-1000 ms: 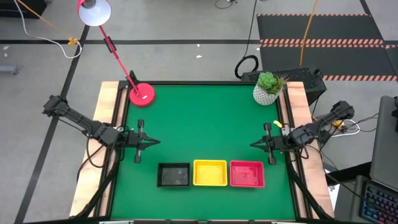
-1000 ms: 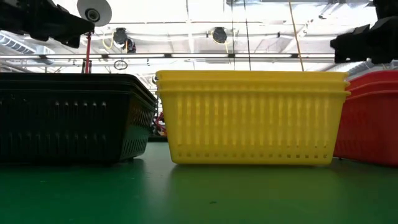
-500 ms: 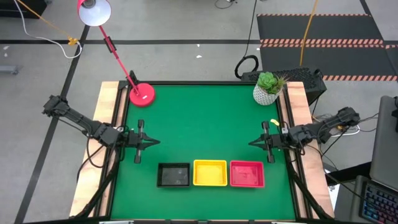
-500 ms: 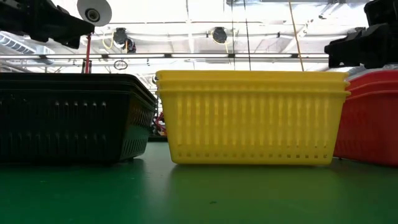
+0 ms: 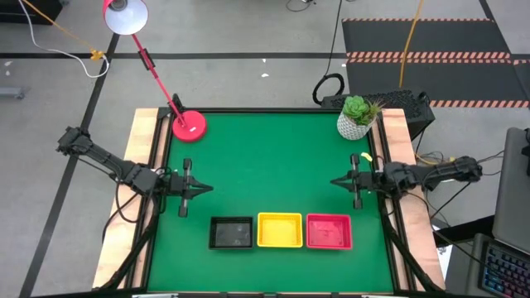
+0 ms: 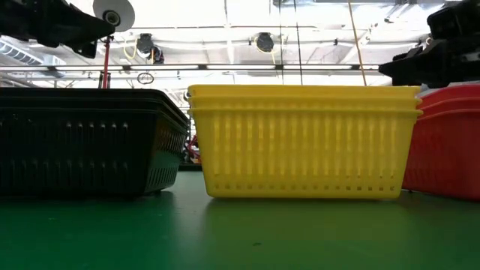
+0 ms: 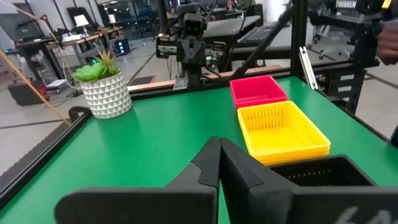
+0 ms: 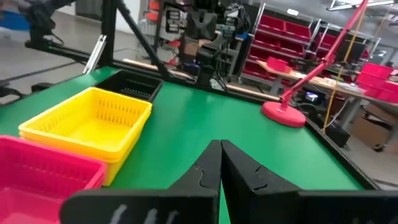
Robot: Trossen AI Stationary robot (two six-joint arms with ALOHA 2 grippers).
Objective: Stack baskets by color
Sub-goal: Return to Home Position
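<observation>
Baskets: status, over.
Left gripper shut, empty, left edge. Right gripper shut, empty, right edge. Black stack, yellow stack, red stack side by side. Nothing in the way.

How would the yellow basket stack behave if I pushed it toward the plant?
Yellow stack probably slides as one: its baskets sit nested, rims close. Likely light, given thin slotted walls. Tipping seems unlikely; it is low and wide.
</observation>
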